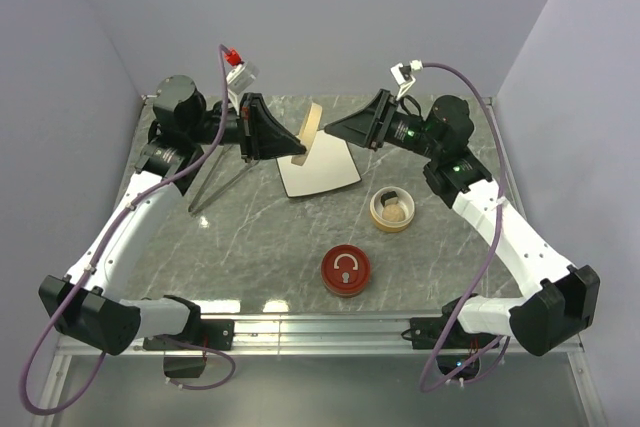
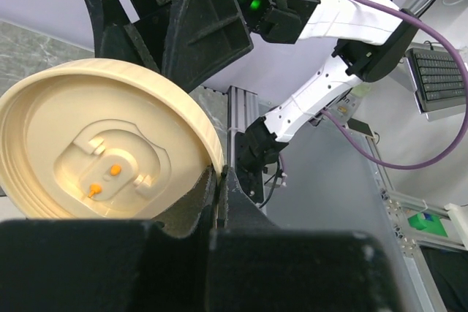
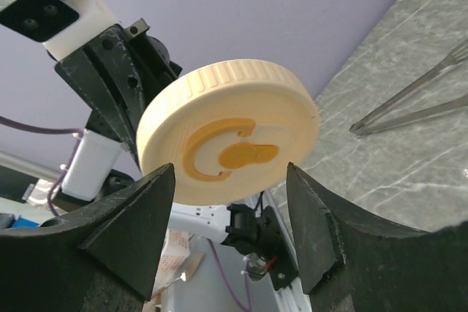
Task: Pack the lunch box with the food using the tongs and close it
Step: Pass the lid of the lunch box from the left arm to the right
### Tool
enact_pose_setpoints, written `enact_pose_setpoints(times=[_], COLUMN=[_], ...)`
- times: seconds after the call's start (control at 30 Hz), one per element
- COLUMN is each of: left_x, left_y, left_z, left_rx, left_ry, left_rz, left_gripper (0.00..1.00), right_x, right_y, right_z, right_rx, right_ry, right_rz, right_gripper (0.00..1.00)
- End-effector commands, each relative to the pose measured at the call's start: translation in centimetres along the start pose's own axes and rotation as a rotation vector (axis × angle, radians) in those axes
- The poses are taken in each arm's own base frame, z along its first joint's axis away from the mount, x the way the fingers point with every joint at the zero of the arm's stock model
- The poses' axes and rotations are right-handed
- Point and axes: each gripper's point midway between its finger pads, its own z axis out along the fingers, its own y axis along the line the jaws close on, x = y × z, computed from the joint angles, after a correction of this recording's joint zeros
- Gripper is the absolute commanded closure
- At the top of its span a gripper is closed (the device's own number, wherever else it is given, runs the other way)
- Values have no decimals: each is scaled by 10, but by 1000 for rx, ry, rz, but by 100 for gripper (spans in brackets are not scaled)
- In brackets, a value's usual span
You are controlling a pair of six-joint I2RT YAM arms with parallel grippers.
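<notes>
Lids, two: beige lid tight in left claw, red lid on table; right claw agape.

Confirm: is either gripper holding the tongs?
No, the tongs lie on the table; the left gripper grips a cream lid, the right gripper is open.

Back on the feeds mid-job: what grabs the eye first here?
A round beige plastic lid hangs on edge above the white square plate, pinched by the left gripper, with the right gripper flanking it, jaws open. The open round beige lunch box and a round red lid sit on the grey marble table nearer the bases; the slim silver metal tongs lie at left.
</notes>
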Motion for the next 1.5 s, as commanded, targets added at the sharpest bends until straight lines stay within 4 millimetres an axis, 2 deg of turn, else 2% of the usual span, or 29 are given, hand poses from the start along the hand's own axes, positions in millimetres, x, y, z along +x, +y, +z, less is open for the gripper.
enact_pose_setpoints(times=[0.0,0.17,0.73,1.2,1.33,1.37,1.47], left_x=[-12,-15,-20,-20,-20,-19,-21], left_y=[-9,-4,-5,3,5,6,4], left_z=[0,3,10,16,18,18,18], left_rx=[5,-4,12,-26,-42,-43,-39], left_ry=[-17,-24,-40,-46,-48,-46,-47], left_rz=[78,87,71,84,93,94,101], left_gripper=[100,100,100,99,100,100,100], right_x=[-8,-5,1,0,9,8,10], right_y=[16,22,4,2,-7,-5,-16], right_z=[3,6,15,19,20,21,22], right_rx=[-46,-78,-37,24,15,-1,40], right_ry=[-26,-13,-23,-28,-16,-20,-24], right_rz=[17,59,187,182,267,266,264], right_gripper=[31,31,39,44,44,44,46])
